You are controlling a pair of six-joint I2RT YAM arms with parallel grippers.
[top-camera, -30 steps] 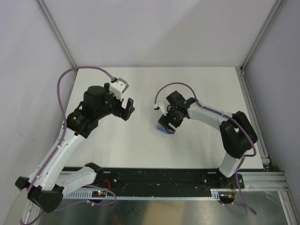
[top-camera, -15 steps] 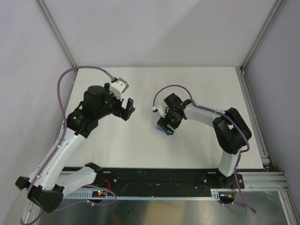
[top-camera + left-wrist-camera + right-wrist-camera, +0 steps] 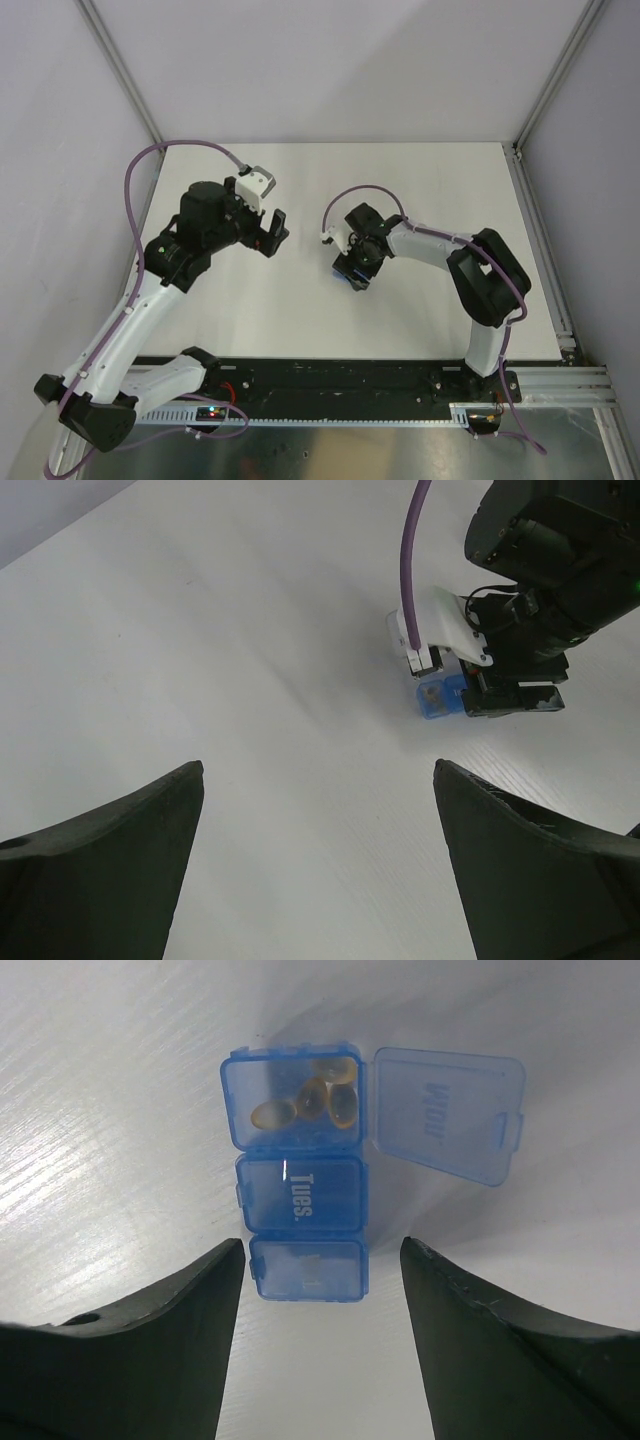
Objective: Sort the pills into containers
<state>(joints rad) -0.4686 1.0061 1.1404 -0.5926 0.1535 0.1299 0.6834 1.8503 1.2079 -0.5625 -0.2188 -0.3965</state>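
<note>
Three compartments form the pill box (image 3: 305, 1210), flat on the counter (image 3: 120, 1110); the 12 o'clock one is open, its lid (image 3: 450, 1115) flung toward 3 o'clock, with several amber pills (image 3: 310, 1100) inside. The right hand (image 3: 320, 1250), fingers apart, straddles the box's 6 o'clock end without evident contact. The left hand (image 3: 318, 770), spread and empty, sits well apart toward 9 o'clock. Judged step: first cell filled; the next move calls for careful lid work on "Tues."

Blue translucent pill box (image 3: 305, 1222) lies flat, its end compartment (image 3: 292, 1100) open and holding amber pills (image 3: 312, 1103), the two others closed.
</note>
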